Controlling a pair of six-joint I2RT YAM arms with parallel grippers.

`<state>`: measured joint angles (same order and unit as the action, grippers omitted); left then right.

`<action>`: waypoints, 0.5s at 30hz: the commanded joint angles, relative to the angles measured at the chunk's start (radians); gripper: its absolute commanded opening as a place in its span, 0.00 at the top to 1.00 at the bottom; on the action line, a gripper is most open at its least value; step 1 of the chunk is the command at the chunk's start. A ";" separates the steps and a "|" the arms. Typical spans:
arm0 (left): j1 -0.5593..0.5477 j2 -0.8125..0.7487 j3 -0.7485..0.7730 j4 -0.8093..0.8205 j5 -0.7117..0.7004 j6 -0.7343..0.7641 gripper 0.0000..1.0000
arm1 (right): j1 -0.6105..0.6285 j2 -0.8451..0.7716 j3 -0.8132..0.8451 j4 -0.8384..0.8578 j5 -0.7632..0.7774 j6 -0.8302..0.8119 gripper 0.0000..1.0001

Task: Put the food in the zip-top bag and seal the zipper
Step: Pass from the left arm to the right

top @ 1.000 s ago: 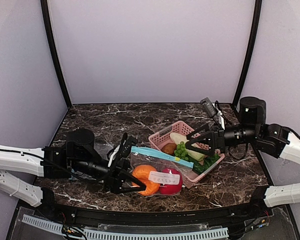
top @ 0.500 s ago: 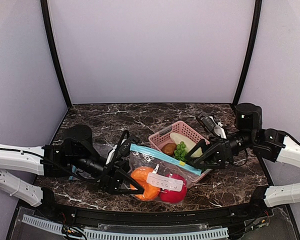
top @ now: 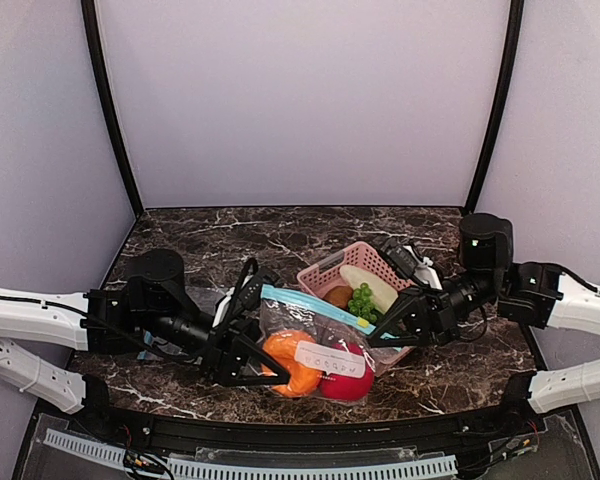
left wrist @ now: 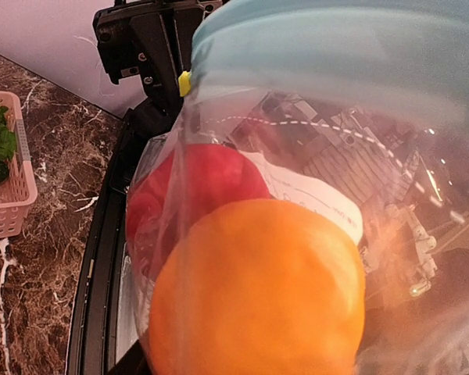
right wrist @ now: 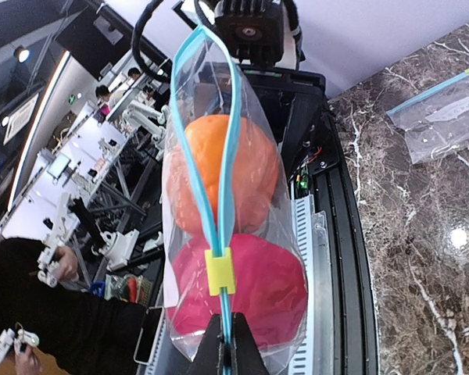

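The zip-top bag (top: 315, 345) hangs between my two grippers, just in front of the pink basket. Inside it sit a round orange fruit (top: 288, 360) and a red fruit (top: 348, 375). My left gripper (top: 252, 335) is half open at the bag's left end, around the orange fruit (left wrist: 258, 289), which fills the left wrist view and hides the fingers. My right gripper (right wrist: 227, 351) is shut on the light blue zipper (right wrist: 219, 156), just behind the yellow slider (right wrist: 220, 271). Beyond the slider the two strips gape apart. A green grape bunch (top: 361, 300) lies in the basket.
The pink basket (top: 330, 270) stands right behind the bag and holds a pale long piece, a brown piece and leafy greens. A second clear bag (right wrist: 445, 117) lies flat on the marble table. The table's black front rail (top: 310, 430) runs just below the hanging bag.
My right gripper has come from above the basket to the bag's right end, and has shut on the zipper. The bag has shifted a little in my left gripper's hold.
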<state>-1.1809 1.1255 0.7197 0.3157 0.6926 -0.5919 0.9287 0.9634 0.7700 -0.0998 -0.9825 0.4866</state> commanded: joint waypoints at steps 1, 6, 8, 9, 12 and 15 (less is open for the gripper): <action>0.010 -0.021 0.006 -0.042 -0.037 0.017 0.41 | 0.010 -0.006 0.026 -0.008 0.023 -0.010 1.00; 0.062 -0.135 0.046 -0.338 -0.159 0.120 0.04 | 0.014 0.018 0.129 -0.182 0.030 -0.089 1.00; 0.102 -0.180 0.105 -0.484 -0.198 0.227 0.02 | 0.016 0.031 0.173 -0.251 0.034 -0.129 1.00; 0.129 -0.192 0.159 -0.572 -0.213 0.257 0.01 | 0.017 0.037 0.193 -0.283 0.034 -0.144 1.00; 0.151 -0.164 0.285 -0.721 -0.240 0.392 0.01 | 0.019 0.066 0.235 -0.356 0.034 -0.184 1.00; 0.152 -0.060 0.437 -0.819 -0.207 0.466 0.01 | 0.024 0.096 0.263 -0.401 0.032 -0.213 1.00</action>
<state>-1.0328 0.9802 1.0138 -0.2653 0.4900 -0.3058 0.9382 1.0252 0.9859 -0.3939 -0.9554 0.3485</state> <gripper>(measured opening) 0.987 0.007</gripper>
